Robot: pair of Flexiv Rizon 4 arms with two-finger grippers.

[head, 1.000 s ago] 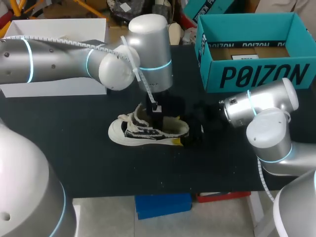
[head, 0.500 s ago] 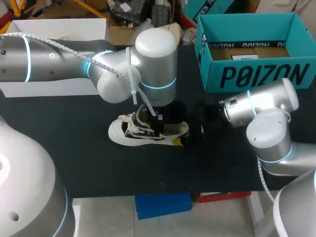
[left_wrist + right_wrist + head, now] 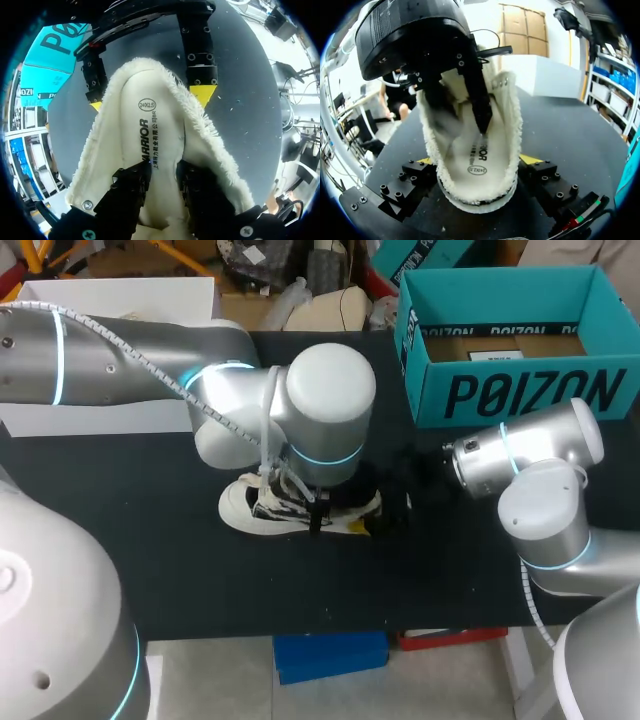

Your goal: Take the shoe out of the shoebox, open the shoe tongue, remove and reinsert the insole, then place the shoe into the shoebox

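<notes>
The shoe (image 3: 248, 508) is found stood on its sole near the middle of the black table (image 3: 150, 550), toe toward the L side, heel toward the R. A white rubber toe cap and sole edge are shown, w/ a dark upper marked in cream and cream laces at the front. The mouth is spread wide. A thick off-white fleece lining (image 3: 215, 135) is seen round the collar, and a smooth white insole (image 3: 150, 120) w/ black print and an oval size stamp is laid flat inside. The left gripper (image 3: 162, 167) is placed inside the mouth from above. Its 2 black fingers (image 3: 131, 187) are held a little apart, ends down on the insole approx. mid-length, and nothing is seen clamped between them. The heel is flanked by the right gripper (image 3: 479, 161), laid low on the table behind the shoe. Its 2 fingers are spread wide and both yellow tips (image 3: 532, 159) are pressed against the heel's sides, 1 per side, so the shoe is gripped there. Farther back, at the table's R rear corner, the teal shoebox (image 3: 520, 390) is stood w/ its top uncovered, well apart from the shoe, and a brown cardboard floor is visible inside.
</notes>
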